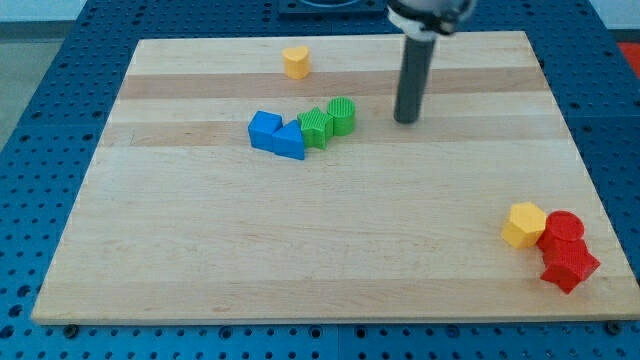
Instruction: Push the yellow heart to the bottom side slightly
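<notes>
- The yellow heart (296, 62) lies near the view's top edge of the wooden board (300, 250), left of the middle, alone with bare wood on every side.
- Its 2 lobes face the view's top and its narrow end faces the view's bottom; it is about as wide as it is long, so I cannot make out a clear long axis.
- My tip (405, 120) rests on the board to the view's right of the heart and lower down, well apart from it; the dark rod rises straight up from it toward the top edge.
- The arm ends in this bare rod alone, with no jaws and nothing held.
- Just left of the tip sits a row of 4 blocks running down toward the left: a green round block (341, 115), a green block (317, 127) of unclear shape touching it, then a blue triangle (290, 141) and a blue block (265, 129).
- The green round block is the nearest to the tip, with a gap between them.
- In the bottom right corner, a yellow hexagon-like block (524, 224) touches a red round block (563, 228), with another red block (570, 265) just below.
</notes>
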`<state>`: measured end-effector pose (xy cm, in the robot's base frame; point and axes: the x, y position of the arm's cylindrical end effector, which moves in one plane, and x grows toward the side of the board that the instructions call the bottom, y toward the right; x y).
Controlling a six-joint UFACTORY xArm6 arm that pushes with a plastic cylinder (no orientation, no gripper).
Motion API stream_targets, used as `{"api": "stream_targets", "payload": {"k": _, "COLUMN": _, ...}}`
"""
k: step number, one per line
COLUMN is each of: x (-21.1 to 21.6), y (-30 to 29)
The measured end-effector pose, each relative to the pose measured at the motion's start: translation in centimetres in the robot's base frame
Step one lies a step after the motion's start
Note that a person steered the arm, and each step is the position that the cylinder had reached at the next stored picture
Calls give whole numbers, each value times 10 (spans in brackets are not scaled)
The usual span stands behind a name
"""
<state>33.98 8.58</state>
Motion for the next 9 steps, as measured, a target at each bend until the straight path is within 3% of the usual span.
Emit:
{"api": "stream_targets", "payload": {"k": 2, "x": -128, "y": -57}}
{"api": "stream_targets", "payload": {"k": 3, "x": -147, "y": -83}}
{"api": "stream_targets", "payload": {"k": 5, "x": -141, "y": -167}}
{"api": "stream_targets", "payload": {"k": 6, "x": -140, "y": -174}}
{"api": "stream_targets", "payload": {"k": 7, "x": -138, "y": -158}}
{"api": "stream_targets", "payload": {"k": 9, "x": -82, "y": -123}}
